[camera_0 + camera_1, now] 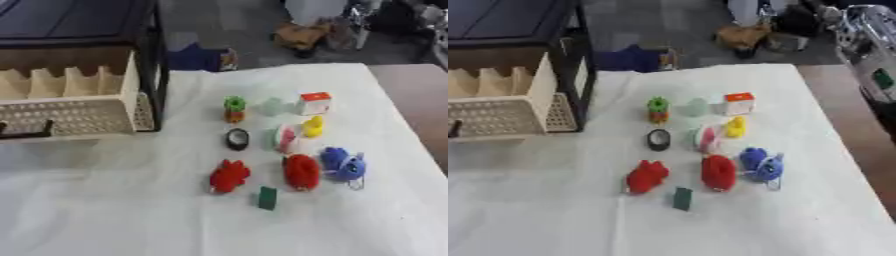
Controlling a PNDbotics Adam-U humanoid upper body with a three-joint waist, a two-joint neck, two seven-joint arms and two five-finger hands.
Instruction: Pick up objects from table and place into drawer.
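Nearest the camera lies a small dark green block (pixel 267 197) on the white cloth (pixel 105 200) that covers the bench (pixel 420 95). Just beyond it, side by side, are a red spiky toy (pixel 229 176) on the left and a red rounded toy (pixel 301 171) on the right, and touching the right side of that one is a blue plush figure (pixel 343 164) with a thin loop hanging from it. Farther back in the same cluster sit a black ring-shaped object (pixel 237 139), a white and pink toy (pixel 284 138) and a yellow duck-like toy (pixel 312 126), these last two just beside each other. The back row holds a green piece stacked on an orange one (pixel 234 109), a pale green translucent thing (pixel 273 106) and a white box with an orange top (pixel 313 103).

Well apart from the toys, at the left, the drawer (pixel 66 116) stands pulled open from a black-framed cabinet (pixel 153 60); it has a perforated cream front, a dark handle (pixel 26 134) and upright dividers inside. All the toys lie on the cloth and not in it.

Neither hand shows whole in either view, so how their fingers stand cannot be told. A silver and black part of the right arm (pixel 872 45) shows at the upper right corner of the right eye view, above the bare brown bench edge.
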